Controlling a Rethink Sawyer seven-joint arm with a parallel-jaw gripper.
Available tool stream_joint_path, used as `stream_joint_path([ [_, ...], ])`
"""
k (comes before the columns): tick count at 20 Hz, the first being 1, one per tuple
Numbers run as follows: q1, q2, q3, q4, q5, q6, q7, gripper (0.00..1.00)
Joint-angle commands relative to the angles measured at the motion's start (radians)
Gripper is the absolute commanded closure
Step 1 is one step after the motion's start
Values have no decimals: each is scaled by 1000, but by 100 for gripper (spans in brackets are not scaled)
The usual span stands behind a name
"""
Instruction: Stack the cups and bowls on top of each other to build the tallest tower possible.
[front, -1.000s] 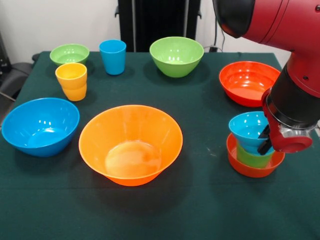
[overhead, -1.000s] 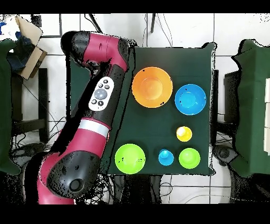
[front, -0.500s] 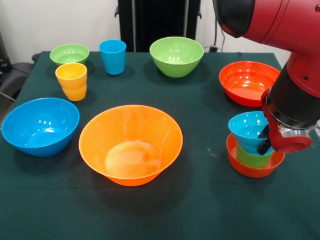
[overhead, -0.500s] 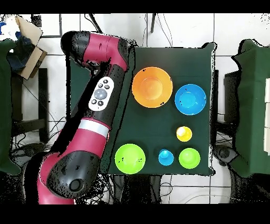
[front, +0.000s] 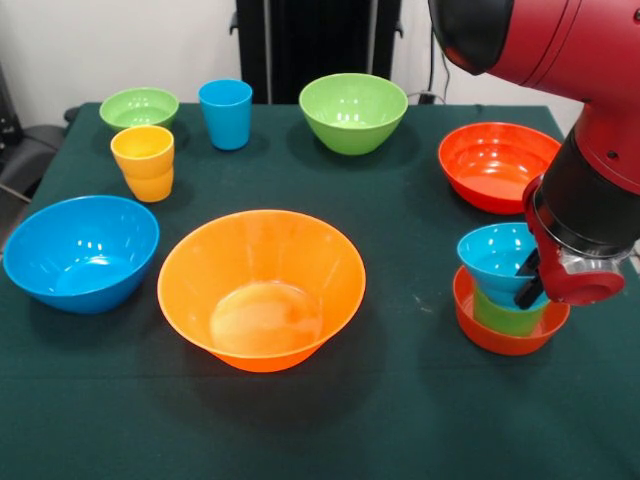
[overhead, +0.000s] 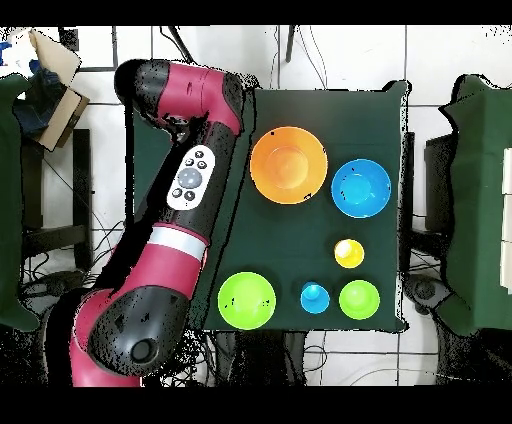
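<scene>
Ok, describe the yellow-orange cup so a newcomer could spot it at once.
In the front view, start from the big orange bowl in the middle of the table and look up-left. Past the large blue bowl stands the yellow-orange cup. Its nearest neighbours, a blue cup and a small green bowl, differ in colour.

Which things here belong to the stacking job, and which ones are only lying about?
For the job:
- tower
- big orange bowl
- blue bowl
- green bowl
- red bowl
- small green bowl
- yellow cup
- blue cup

Lying about:
- cardboard box
</scene>
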Motion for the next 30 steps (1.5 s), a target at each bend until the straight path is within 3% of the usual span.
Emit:
stream_joint_path([
  [1,2,-12,80,69,-50,57,97,100],
  [2,2,-13,80,70,-51,58,96,0],
  [30,-18,-25,96,46,-30,29,101,0],
])
